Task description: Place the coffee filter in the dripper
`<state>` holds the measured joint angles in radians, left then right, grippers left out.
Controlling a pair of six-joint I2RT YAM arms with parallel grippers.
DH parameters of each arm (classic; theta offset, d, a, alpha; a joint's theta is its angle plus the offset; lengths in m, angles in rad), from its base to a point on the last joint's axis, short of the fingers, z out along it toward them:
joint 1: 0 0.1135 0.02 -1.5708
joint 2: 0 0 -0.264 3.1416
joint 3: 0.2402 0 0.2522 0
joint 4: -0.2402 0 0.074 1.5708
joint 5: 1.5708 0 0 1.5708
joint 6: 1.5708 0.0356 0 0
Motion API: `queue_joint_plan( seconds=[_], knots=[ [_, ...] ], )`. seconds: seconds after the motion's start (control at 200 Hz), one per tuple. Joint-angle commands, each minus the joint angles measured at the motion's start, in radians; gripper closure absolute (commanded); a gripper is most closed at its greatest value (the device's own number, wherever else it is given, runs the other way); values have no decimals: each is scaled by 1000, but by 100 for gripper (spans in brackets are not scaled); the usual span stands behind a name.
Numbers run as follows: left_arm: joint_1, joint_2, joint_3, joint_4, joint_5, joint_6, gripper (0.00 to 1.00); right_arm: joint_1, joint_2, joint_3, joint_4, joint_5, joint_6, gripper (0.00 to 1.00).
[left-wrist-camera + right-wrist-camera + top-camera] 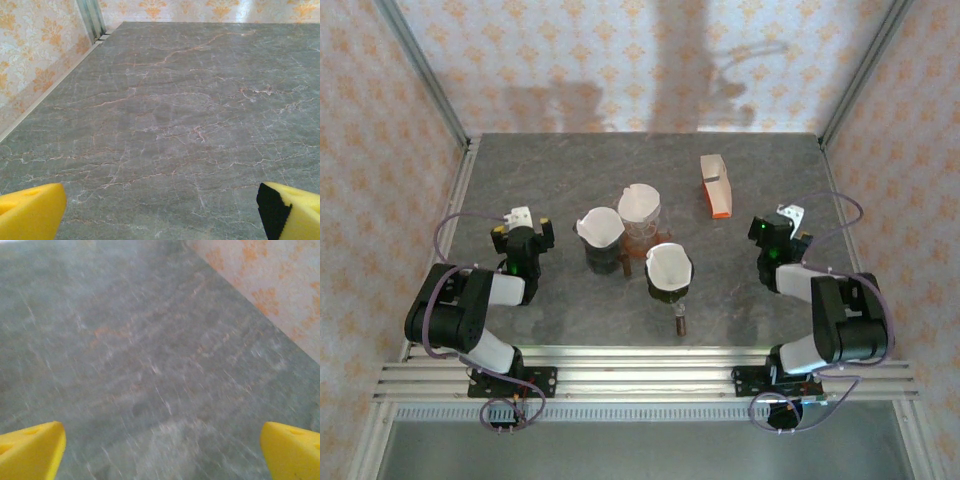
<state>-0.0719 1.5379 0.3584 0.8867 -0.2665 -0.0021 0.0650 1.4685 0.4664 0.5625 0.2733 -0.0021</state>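
Three drippers stand mid-table, each with a white paper filter inside: a dark dripper (600, 240) on the left, a clear dripper (640, 213) behind it, and a dark dripper (669, 274) in front with a brown handle (680, 320) pointing toward me. My left gripper (525, 224) hovers at the left, apart from them. It is open (160, 212) over bare table, its yellow fingertips (30, 210) spread wide. My right gripper (782, 224) sits at the right, also open (162, 452) with nothing between its yellow fingertips (292, 447).
An orange and white box (716, 186) lies at the back right of the grey marble table (570, 170). Patterned walls and metal frame posts (425, 75) close in the sides and back. The right wrist view is blurred.
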Motion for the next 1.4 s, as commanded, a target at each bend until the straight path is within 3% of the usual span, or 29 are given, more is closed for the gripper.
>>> queue_joint_plan(
  seconds=[0.0,0.045,0.1,1.396],
  knots=[
    [3,-5,10,30,-13,-8,0,-4,49,-52,225,-68,-15,1],
    [3,-5,11,30,-14,-8,0,-5,72,-74,295,-65,-20,1],
    [3,-5,11,29,-14,-8,0,-6,53,-54,221,-66,-11,1],
    [3,-5,11,30,-14,-8,0,-7,57,-63,247,-68,-16,1]
  ],
)
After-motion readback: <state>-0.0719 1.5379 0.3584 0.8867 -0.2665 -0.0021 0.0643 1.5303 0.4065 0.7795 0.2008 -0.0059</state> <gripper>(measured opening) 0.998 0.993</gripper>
